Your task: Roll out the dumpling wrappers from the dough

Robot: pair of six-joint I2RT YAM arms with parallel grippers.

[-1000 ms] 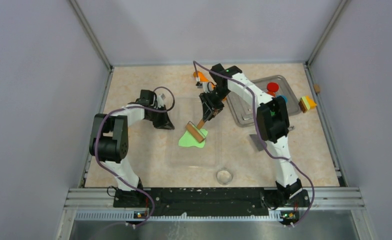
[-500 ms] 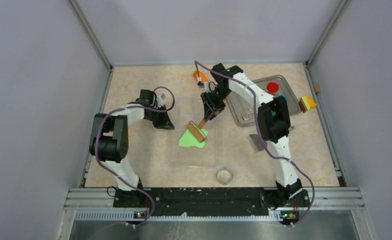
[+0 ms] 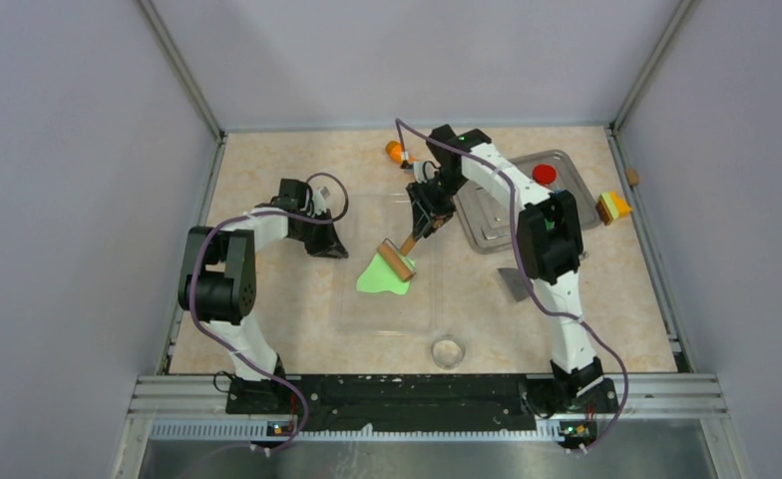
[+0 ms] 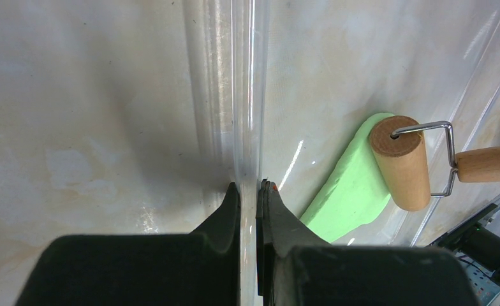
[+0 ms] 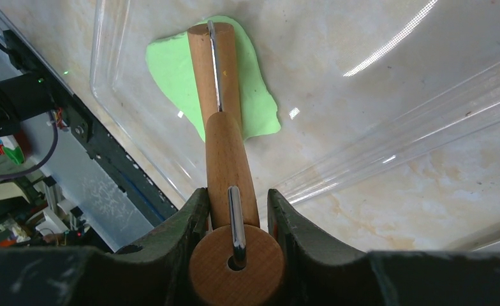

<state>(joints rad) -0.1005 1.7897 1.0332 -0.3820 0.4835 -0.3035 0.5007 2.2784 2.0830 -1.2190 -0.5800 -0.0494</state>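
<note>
- Two arms are working at a clear tray [image 3: 367, 317] in the overhead view. The left gripper [image 3: 331, 245] is sitting at the tray's left edge. The right gripper [image 3: 427, 216] is reaching in over its far-right corner, with a wooden roller [image 3: 397, 260] resting on the dough [image 3: 379, 279] near the tray's middle.
- The left wrist view is showing that gripper's jaws pinching shut on the tray's wall, apparently steadying it.
- The right wrist view is showing the jaws clamping the roller's handle. The dough is lying as a thin, irregular sheet. No wrappers are showing, so flattening looks partly done and cutting the discs is left.
</note>
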